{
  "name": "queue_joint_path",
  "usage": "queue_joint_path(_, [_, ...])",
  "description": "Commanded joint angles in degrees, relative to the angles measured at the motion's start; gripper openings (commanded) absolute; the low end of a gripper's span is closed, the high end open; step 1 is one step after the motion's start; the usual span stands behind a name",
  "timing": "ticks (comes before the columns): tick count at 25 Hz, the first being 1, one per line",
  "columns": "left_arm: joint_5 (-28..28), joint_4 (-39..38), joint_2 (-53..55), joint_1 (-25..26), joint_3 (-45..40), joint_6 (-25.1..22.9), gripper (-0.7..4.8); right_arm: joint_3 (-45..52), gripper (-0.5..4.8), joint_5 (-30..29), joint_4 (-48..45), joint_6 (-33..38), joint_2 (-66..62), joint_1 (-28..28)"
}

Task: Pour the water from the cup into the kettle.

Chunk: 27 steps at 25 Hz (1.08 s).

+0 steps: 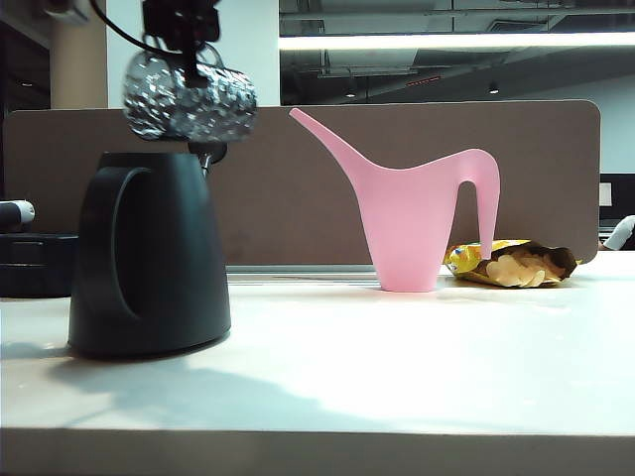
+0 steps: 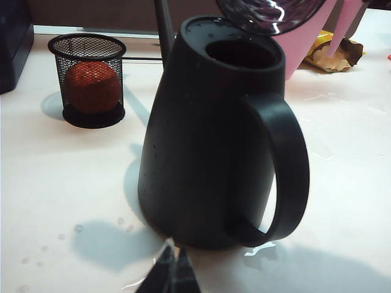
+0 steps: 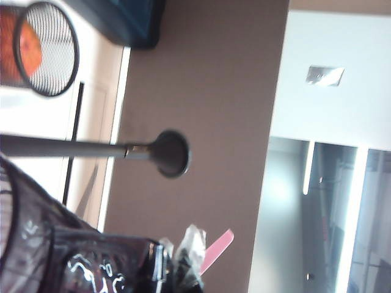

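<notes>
My right gripper point(image 1: 189, 59), clamped on the dimpled purplish-grey translucent cup point(image 1: 189, 96), holds it tipped on its side directly above the matte black kettle point(image 1: 149, 253), mouth leftward. My left gripper point(image 2: 171, 271) sits near the kettle's base, fingers together and empty.

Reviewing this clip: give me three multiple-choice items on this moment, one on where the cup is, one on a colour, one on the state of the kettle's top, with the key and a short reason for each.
1. Where is the cup?
A. Standing on the table beside the pink watering can
B. Held tipped on its side above the kettle by the right gripper
C. Inside the mesh basket

2. What colour is the watering can?
A. Pink
B. Green
C. White

3. What is the state of the top of the kettle?
A. Covered by a lid
B. Blocked by the snack bag
C. Open, showing a round hole

Key:
1 B: in the exterior view the right gripper holds the cup lying sideways over the kettle's top.
2 A: the can stands pink against the brown partition.
3 C: the left wrist view shows a dark open hole in the top, with the cup's rim just above it.
</notes>
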<state>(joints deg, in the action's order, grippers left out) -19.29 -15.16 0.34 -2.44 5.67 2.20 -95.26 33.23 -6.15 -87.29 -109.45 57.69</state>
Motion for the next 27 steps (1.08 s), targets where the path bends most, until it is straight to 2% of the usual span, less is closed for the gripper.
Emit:
queue_joint_path(1, [-0.02, 1.07, 0.04, -0.02, 0.04, -0.2, -0.05, -0.28, -0.05, 0.35, -2.73, -1.22, 0.13, 0.79])
queue_joint_path(15, [-0.28, 1.05, 0.04, -0.04, 0.04, 0.0, -0.05, -0.28, -0.05, 1.44, -5.16, -7.52, -3.13, 2.01])
queue_joint_path(27, [-0.24, 1.05, 0.04, -0.02, 0.04, -0.02, -0.05, -0.28, -0.05, 1.79, -6.49, -8.76, -3.08, 0.5])
